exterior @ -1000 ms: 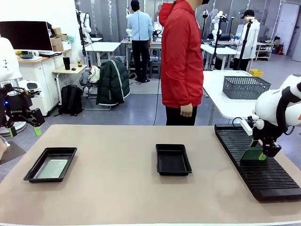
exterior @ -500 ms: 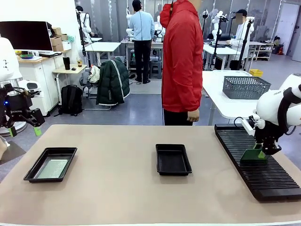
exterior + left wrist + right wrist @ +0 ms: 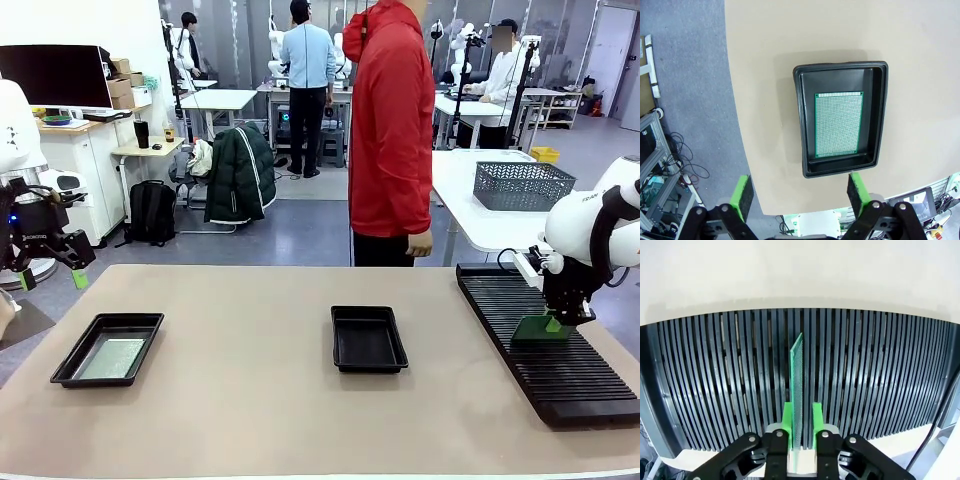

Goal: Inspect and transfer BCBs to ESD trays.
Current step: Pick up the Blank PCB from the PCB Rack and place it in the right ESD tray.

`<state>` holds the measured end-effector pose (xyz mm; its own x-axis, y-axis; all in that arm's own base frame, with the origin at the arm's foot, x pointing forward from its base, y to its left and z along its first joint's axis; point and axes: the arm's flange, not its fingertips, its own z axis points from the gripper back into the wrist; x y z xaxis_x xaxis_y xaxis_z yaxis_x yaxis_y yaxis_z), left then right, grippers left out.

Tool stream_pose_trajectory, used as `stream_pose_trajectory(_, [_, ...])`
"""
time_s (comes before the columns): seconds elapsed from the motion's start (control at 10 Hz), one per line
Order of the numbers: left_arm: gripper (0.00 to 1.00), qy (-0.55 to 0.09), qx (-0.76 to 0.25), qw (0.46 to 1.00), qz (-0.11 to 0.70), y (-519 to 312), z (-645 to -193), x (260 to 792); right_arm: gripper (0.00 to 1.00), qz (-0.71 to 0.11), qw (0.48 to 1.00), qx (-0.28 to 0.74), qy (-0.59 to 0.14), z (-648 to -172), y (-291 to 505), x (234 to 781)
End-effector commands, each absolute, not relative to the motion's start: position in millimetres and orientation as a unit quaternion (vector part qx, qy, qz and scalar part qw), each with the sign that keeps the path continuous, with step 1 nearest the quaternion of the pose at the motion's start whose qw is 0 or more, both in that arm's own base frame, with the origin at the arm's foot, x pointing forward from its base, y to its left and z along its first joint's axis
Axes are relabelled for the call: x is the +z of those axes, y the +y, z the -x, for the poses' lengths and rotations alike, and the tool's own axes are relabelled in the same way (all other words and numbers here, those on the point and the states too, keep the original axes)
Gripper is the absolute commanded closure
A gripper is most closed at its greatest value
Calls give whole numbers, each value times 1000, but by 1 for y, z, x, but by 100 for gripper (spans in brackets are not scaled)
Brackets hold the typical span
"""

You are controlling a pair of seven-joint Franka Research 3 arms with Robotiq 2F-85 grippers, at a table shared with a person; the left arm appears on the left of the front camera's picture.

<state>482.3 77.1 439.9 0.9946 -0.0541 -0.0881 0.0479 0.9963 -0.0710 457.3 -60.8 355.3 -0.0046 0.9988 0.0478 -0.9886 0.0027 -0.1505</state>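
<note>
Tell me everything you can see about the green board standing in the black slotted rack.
The circuit board is a thin, flat green rectangle, its face covered in a fine grid of dots. It stands upright on edge in one slot of the long black ribbed rack, at the table's right side. The right gripper is above it, green pads closing on either side of its top edge. Nothing else touches it.

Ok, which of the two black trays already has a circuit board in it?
The ESD tray on the robot's left side: a green BCB lies flat inside it. The tray at the table's middle holds nothing.
</note>
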Motion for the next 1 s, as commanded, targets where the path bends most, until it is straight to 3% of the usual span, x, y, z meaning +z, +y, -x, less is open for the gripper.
stream_pose_trajectory(0.0, [0,41,-23,998,36,78,-481,438,90,36,711,701,-55,-455,-59,359])
stream_pose_trajectory(0.1, [0,41,-23,998,36,78,-481,438,100,36,711,701,-54,-455,-58,360])
stream_pose_trajectory(0.6, [0,41,-23,998,36,78,-481,438,100,41,708,702,-55,-463,-58,378])
stream_pose_trajectory(0.9, [0,41,-23,998,36,78,-481,438,100,16,700,712,-53,-474,-62,438])
